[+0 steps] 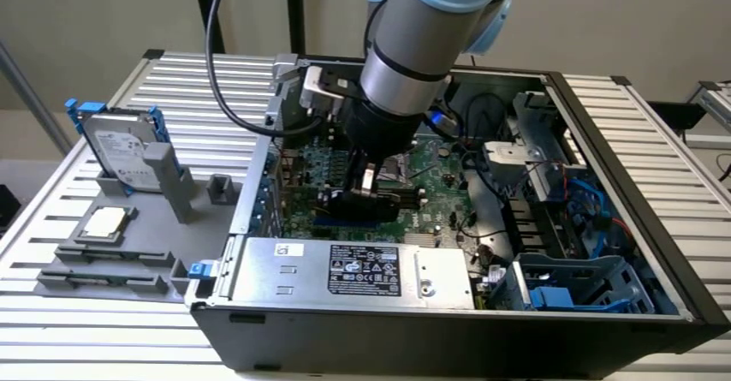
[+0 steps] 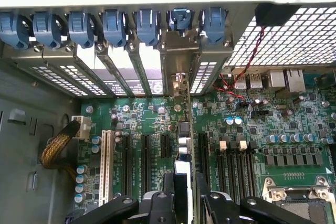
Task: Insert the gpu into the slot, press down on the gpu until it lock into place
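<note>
The gpu point(image 1: 371, 203), a small black card, stands on edge on the green motherboard inside the open case. A strip of the blue slot point(image 1: 342, 221) shows right under it. In the wrist view the gpu point(image 2: 185, 145) is seen edge-on, running from its metal bracket at the case's rear wall back to my gripper point(image 2: 186, 203). My gripper point(image 1: 368, 186) is directly over the card's top edge. Its black fingers point(image 2: 157, 203) are closed on the card, one on each side. The card hides the slot in the wrist view.
A silver power-supply box point(image 1: 354, 270) lies along the case's near wall, with a blue drive cage point(image 1: 571, 287) beside it. Blue bracket clips point(image 2: 113, 24) line the rear wall. Parallel black slots and a white slot point(image 2: 105, 166) flank the card. A CPU socket point(image 2: 299, 198) lies nearby. A hard drive point(image 1: 120, 150) stands outside the case.
</note>
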